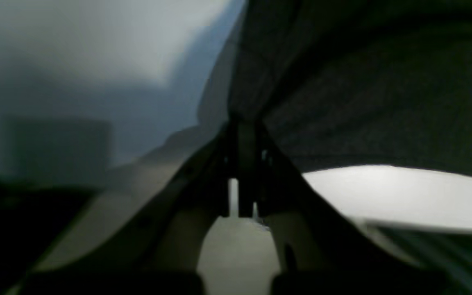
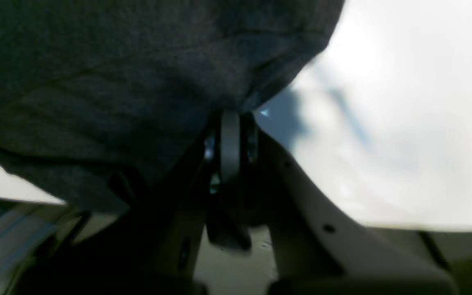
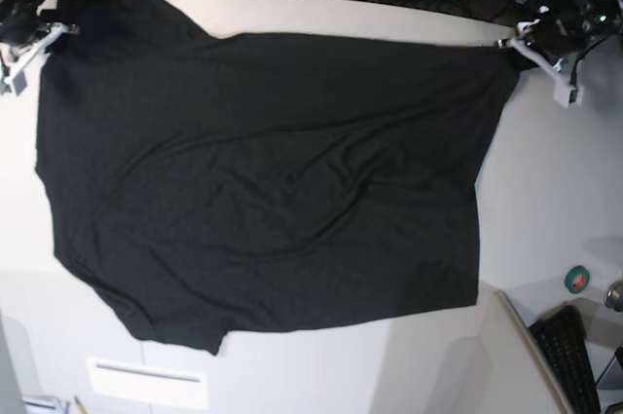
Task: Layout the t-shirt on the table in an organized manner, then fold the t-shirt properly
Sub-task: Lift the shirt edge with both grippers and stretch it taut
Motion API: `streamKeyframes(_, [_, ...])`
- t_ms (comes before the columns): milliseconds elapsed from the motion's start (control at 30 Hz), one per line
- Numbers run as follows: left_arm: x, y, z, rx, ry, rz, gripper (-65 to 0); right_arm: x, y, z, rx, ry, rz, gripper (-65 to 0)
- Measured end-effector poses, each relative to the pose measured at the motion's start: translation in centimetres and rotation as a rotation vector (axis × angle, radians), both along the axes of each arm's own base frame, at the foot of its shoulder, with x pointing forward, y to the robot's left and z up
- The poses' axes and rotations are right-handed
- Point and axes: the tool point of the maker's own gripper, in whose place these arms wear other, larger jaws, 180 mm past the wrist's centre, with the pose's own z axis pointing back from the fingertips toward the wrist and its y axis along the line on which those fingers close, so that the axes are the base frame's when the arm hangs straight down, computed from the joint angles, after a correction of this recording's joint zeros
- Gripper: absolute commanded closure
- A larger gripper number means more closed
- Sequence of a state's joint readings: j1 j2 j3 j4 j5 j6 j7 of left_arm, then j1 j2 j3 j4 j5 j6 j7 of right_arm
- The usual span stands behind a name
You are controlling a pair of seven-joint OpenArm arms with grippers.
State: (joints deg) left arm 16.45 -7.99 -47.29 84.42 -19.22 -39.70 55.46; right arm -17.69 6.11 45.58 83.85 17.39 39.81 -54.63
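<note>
Big white smooth counter (image 3: pixel 545 180) is carrying the large plain black soft cloth t-shirt (image 3: pixel 263 180), which is lying spread wide across it, print not showing, rumpled diagonally mid-cloth, near hem uneven. Layout step is looking in hand, folding not yet begun. Left claw (image 3: pixel 508 45) is pinching together on the far corner at base view's right; right claw (image 3: pixel 56 30) is clamping the opposite far corner. Next move probably calls for both pulling apart evenly to flatten wrinkles.
</note>
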Motion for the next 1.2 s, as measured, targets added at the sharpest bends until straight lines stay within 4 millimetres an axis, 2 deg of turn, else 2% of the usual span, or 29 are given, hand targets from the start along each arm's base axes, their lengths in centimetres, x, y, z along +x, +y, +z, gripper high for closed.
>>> streamKeyframes(133, [1.6,0.8,3.7,0.100,-0.088,-0.054,0.0,1.1,-0.4,2.5,-0.067,-0.038,0.046,0.0])
streamKeyframes(233, [2.9,-0.4,4.0,0.109,-0.093,-0.117,0.0,2.8,-0.4,2.9,-0.070,-0.044,0.055,0.0])
streamKeyframes(300, [4.7,-1.7,3.9,0.087,-0.110,-0.137,0.0,5.1,-0.9,3.8,-0.074,-0.091,0.055,0.0])
streamKeyframes(400, [8.8,-2.6,5.5,0.090,-0.183,-0.148,0.0,7.3,-1.9,5.1,-0.102,-0.121,0.061,0.0])
streamKeyframes(500, [12.2,-4.0,7.0,0.090,-0.249,-0.175,0.0,8.1,-2.5,5.8,-0.115,-0.119,0.065,0.0])
streamKeyframes(567, [12.9,-4.9,7.2,0.087,-0.249,-0.190,0.0,8.4,-2.6,6.0,-0.118,-0.129,0.065,0.0])
streamKeyframes(667, [11.7,-6.1,7.1,0.099,-0.181,-0.245,0.0,7.5,-3.0,5.7,-0.124,-0.113,0.061,0.0])
streamKeyframes(733, [10.2,-5.6,7.6,0.139,-0.153,-0.260,0.0,5.9,-3.6,5.4,-0.135,-0.077,0.067,0.0])
streamKeyframes(833, [5.5,-4.1,8.2,0.241,-0.064,-0.331,0.0,3.5,-4.3,4.8,-0.152,-0.014,0.070,0.0])
streamKeyframes(900, [2.2,-3.8,7.7,0.267,0.009,-0.361,0.0,2.6,-4.5,4.6,-0.154,0.005,0.075,0.0])
streamKeyframes(1000, [-1.9,-2.7,6.6,0.251,0.096,-0.320,0.0,1.8,-4.6,4.4,-0.156,0.024,0.078,0.0])
streamKeyframes(1067, [-3.4,-1.6,6.7,0.257,0.107,-0.268,0.0,1.9,-4.7,4.5,-0.159,0.023,0.079,0.0])
streamKeyframes(1133, [-4.4,-1.3,6.9,0.248,0.079,-0.229,0.0,2.0,-4.6,4.5,-0.158,0.021,0.087,0.0])
streamKeyframes(1200, [-6.2,-1.0,6.7,0.246,0.104,-0.203,0.0,2.0,-4.3,4.3,-0.153,0.022,0.090,0.0])
